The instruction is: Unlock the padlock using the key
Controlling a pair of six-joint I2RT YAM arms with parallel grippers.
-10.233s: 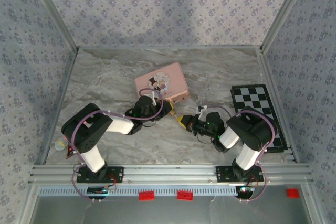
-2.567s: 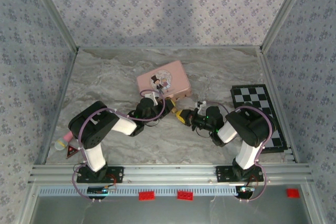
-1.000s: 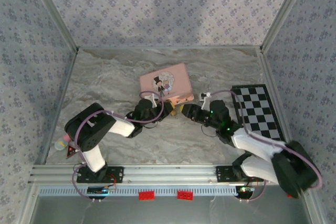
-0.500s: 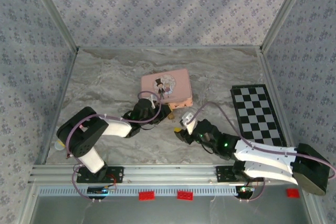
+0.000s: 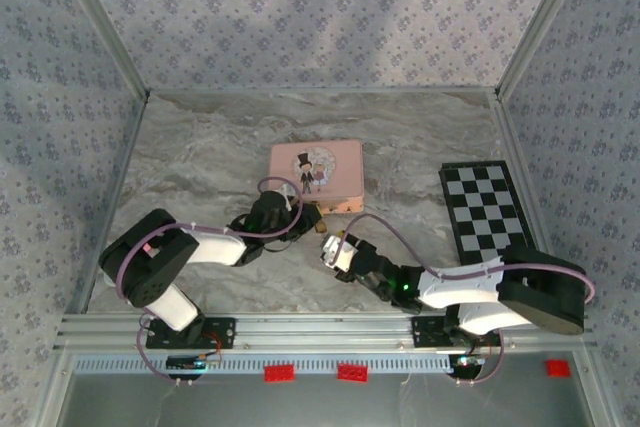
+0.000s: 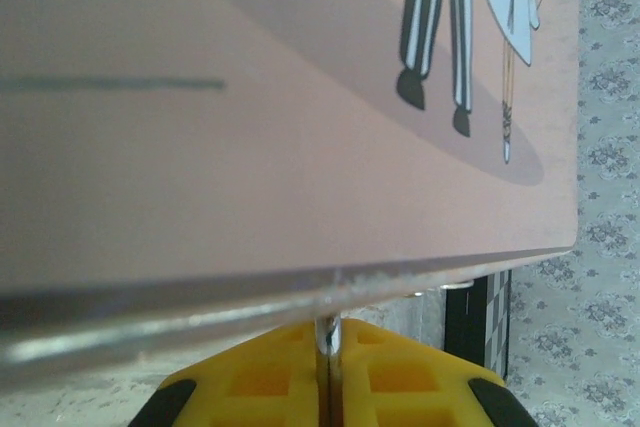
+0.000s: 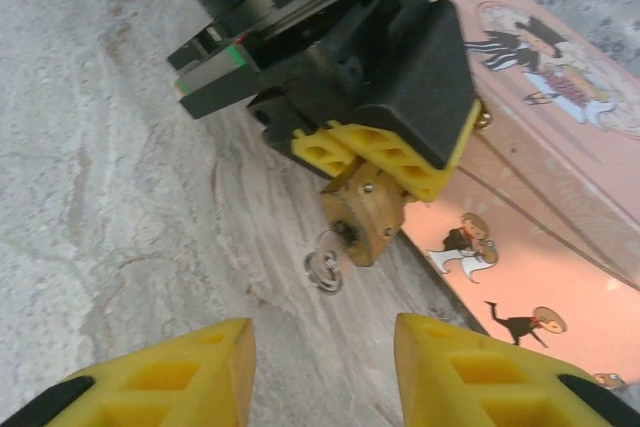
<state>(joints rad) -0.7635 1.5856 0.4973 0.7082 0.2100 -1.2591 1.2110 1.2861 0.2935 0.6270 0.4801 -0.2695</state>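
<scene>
Finding: the padlock [image 7: 365, 215] hung at the front edge of the pink box [image 7: 585, 182], just above the table [image 7: 100, 147]. The left gripper [image 7: 385, 169] was clenched on its upper end. In the left wrist view a thin metal bar, judged to be the shackle, sat pinched between the yellow pads [image 6: 270, 377].

The padlock's long axis ran out from the left gripper, slanting down towards the right gripper [image 7: 320, 367], so its free end faced that tool.

The key [image 7: 325, 269] sat at that free end, with its looped head nearest the right gripper. Whether its blade was seated in the keyhole or only rested against the body could not be told.

From the right wrist view the key lay straight ahead of the right gripper, about in line with the gap between the fingers and near them, not touching. The right arm was plainly the nearer to it.

Tool state: the right gripper's jaws stood parted and held nothing, with neither finger in contact with the key, padlock or box.

Judgement: the coming move turns on bringing those fingers forward onto the key head.
</scene>
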